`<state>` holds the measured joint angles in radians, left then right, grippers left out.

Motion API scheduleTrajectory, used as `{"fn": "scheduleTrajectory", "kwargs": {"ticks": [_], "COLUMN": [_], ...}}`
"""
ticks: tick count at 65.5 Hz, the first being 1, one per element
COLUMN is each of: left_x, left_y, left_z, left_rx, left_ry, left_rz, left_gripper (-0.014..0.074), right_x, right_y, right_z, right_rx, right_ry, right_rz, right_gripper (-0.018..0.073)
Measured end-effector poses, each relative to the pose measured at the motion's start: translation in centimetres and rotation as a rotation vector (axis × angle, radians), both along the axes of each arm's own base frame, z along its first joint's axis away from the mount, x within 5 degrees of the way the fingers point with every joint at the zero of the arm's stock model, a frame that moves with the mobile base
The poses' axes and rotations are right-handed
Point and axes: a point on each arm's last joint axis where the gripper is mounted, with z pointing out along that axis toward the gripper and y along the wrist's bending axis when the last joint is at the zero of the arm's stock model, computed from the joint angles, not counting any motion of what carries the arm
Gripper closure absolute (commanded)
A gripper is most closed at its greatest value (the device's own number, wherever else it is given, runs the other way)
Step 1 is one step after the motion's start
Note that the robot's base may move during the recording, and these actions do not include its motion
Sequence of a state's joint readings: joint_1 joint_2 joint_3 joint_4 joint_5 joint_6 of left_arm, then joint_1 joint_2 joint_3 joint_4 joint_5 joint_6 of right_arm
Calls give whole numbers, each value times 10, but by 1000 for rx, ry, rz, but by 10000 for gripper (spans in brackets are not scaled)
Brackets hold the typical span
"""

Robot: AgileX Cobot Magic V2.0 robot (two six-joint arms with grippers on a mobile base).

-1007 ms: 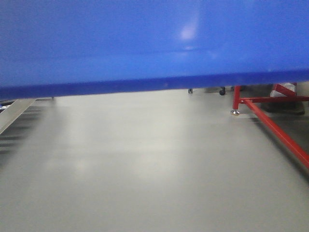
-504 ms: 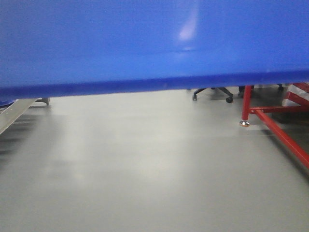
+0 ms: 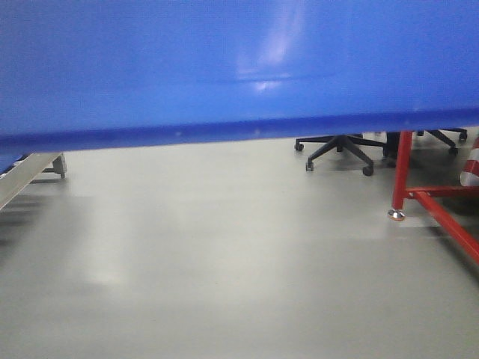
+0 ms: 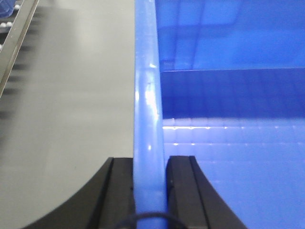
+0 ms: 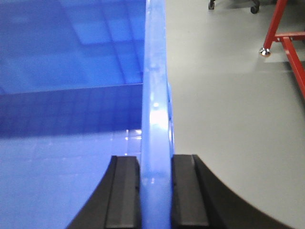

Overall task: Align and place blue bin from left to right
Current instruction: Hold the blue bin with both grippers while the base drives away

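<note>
Leftmost, a metal roller rack (image 3: 30, 173) ran along the far left edge of the grey floor (image 3: 224, 262). Just right of it, in the left wrist view, the left gripper (image 4: 150, 167) had its black jaws closed tight on the left wall of the blue bin (image 3: 239, 67), one on the outside and one inside, with the rounded rim running up between them.

The bin itself filled the whole upper part of the front view, its lower edge crossing the picture from side to side with floor showing beyond it. It seemed to hang clear of the floor between the two arms, though its underside was hidden. Its inside, seen from both wrists, was bare.

On the right, the right gripper (image 5: 156, 164) clamped the opposite wall in the same way, its jaws narrowed to the wall's thickness. Further right stood the base of an office chair (image 3: 340, 149) and a red frame (image 3: 402, 176), well apart from the bin.

The crate looked stiff, empty and probably light for its bulk, but glossy, so the smooth walls might slip in a pinch. Hold on the two facing rims seemed sound, provided both arms moved together, since uneven motion could twist or spring the walls.
</note>
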<state>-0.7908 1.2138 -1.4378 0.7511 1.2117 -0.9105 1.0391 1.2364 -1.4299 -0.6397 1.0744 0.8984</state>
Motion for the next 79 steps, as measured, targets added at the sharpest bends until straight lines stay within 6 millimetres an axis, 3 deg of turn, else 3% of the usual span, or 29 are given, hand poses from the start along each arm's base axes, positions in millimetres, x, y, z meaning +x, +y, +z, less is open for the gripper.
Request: {"fn": "scheduleTrajectory", "kwargs": {"ticks": [79], "left_x": [2], "left_y": [-1], "left_z": [2], "left_rx": [1], "left_ry": [-32], "left_rz": [-16], "left_gripper": [707], "right_x": [0], "right_y": [-1], "right_z": [1], "right_rx": [1], "right_ry": [-8], "right_rz": [-3], "right_gripper": [637]}}
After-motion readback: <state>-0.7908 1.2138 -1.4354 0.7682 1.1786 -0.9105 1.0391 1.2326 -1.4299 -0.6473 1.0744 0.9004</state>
